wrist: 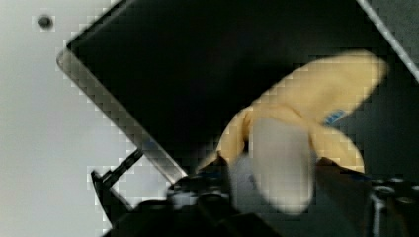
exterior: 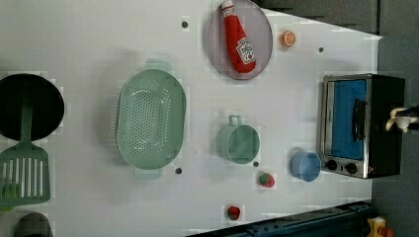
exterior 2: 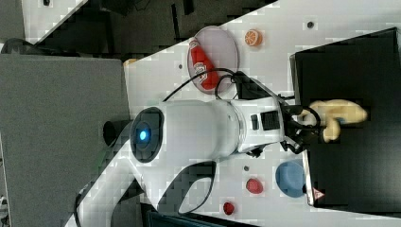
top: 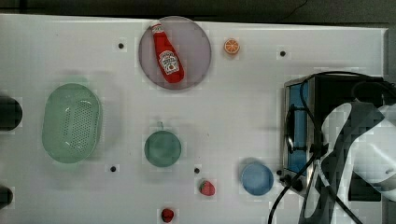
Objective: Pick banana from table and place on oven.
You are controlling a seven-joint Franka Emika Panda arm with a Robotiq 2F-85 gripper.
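Observation:
The pale yellow banana (exterior 2: pixel 338 116) with splayed peel flaps is over the black top of the oven (exterior 2: pixel 350 175). My gripper (exterior 2: pixel 309 124) is shut on its whitish flesh end. In the wrist view the fingers (wrist: pixel 225 175) flank the flesh of the banana (wrist: pixel 321 94), with the oven's dark top (wrist: pixel 197 64) right behind it. Whether the banana touches that top I cannot tell. In the left view the banana (exterior: pixel 402 118) shows at the far side of the oven (exterior: pixel 383 123). In the top view my arm (top: pixel 364 149) covers much of the oven (top: pixel 327 88) on the white table (top: pixel 70 46).
A ketchup bottle (top: pixel 167 53) lies on a grey plate (top: pixel 196 42), with an orange slice (top: pixel 231 46) beside it. A green colander (top: pixel 71 122), a green cup (top: pixel 162 148), a blue bowl (top: pixel 257 178) and two red fruits (top: pixel 207 187) stand on the table. Cables (top: pixel 289 186) hang near the oven's front.

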